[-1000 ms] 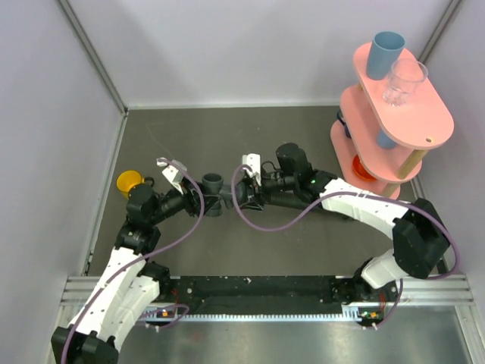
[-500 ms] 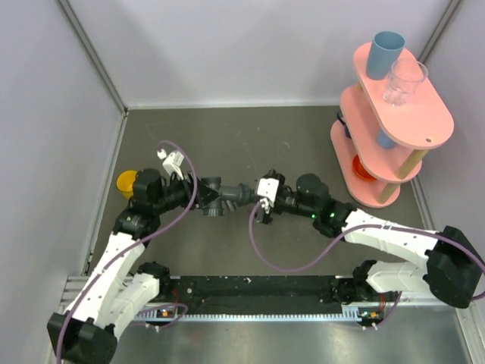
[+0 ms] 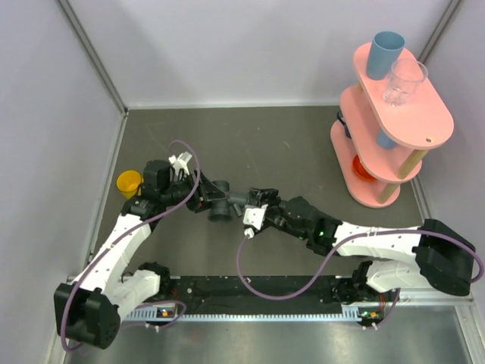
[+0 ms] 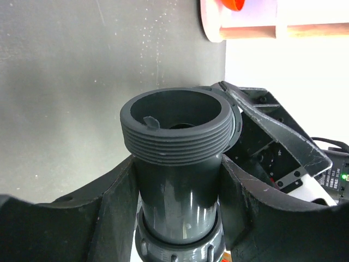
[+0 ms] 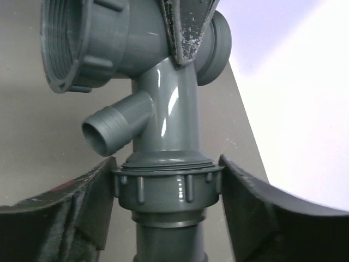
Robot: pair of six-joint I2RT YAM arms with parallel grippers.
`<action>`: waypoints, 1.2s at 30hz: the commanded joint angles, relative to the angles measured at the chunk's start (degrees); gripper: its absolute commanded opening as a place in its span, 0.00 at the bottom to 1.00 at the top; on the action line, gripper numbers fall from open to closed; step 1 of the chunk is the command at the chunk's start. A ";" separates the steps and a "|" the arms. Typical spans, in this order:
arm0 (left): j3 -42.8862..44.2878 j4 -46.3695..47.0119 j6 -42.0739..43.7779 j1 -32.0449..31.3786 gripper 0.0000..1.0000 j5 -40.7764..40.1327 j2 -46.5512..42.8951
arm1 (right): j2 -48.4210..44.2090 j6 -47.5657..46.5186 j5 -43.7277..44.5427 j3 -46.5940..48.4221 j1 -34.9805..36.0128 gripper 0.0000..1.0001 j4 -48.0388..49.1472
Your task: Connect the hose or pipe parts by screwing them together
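Observation:
A dark grey branch fitting is held above the table between both arms. My left gripper is shut on its straight body, just below a threaded open end. In the right wrist view the fitting shows a barbed side spout. Below it a ribbed collar nut sits on a grey pipe. My right gripper is closing around that nut, a finger touching each side. From above, the left gripper and right gripper face each other across the parts.
A yellow cup stands by the left wall. At the right is a pink tiered stand carrying a blue cup and a clear glass. Purple cables loop beside both wrists. Walls close off three sides.
The right arm has turned its gripper. Its gripper opened, and is now closing again on the collar nut. The left wrist has turned, still holding the fitting.

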 commanded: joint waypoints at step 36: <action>-0.77 3.24 10.44 0.38 0.00 -8.28 -8.50 | -5.50 13.16 -18.86 2.69 -11.58 0.99 -3.38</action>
